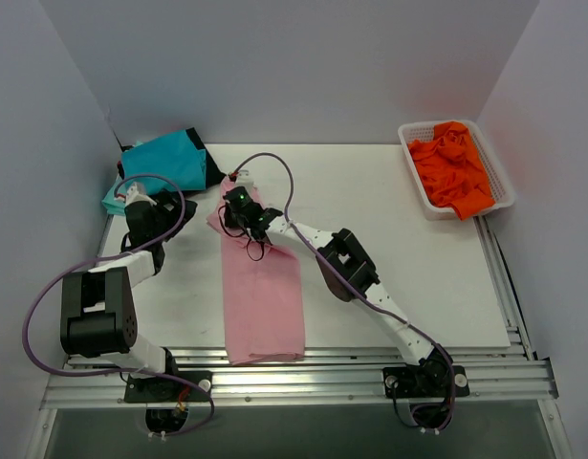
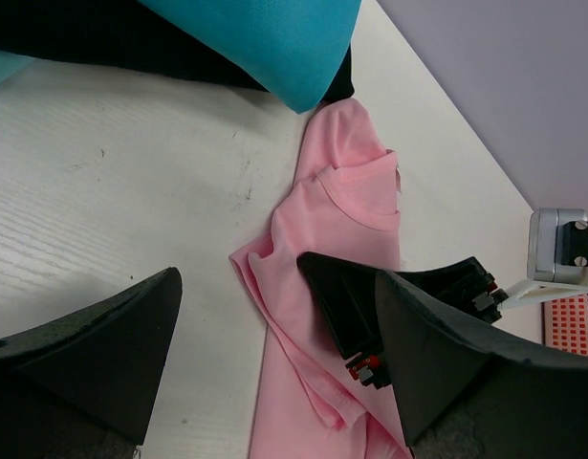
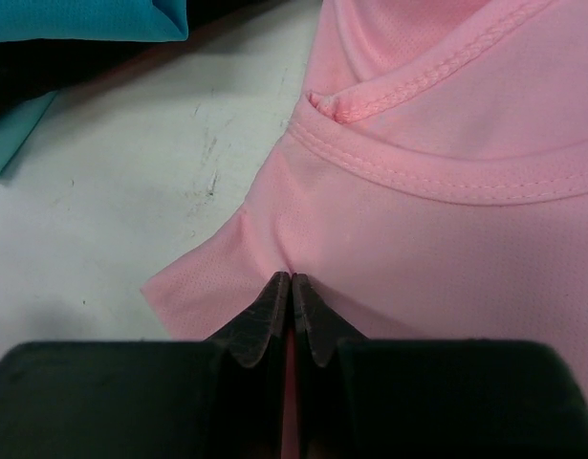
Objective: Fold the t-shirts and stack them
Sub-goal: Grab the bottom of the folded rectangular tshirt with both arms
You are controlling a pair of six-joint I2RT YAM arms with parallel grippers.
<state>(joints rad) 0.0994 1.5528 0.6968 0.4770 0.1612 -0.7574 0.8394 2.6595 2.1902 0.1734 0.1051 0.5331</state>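
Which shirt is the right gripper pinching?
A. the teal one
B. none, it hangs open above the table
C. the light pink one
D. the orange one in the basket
C: in the right wrist view the right gripper is shut on a ridge of the light pink t-shirt, near its collar.

The right arm reaches forward and leftward, its gripper (image 3: 291, 279) pinched closed on the pink t-shirt (image 3: 446, 249), while the folded left arm's gripper (image 2: 274, 277) hangs with its jaws wide apart.

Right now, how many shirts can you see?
5: teal on black and aqua, stacked far left; pink lying in the middle; orange in the basket, where more may be hidden.
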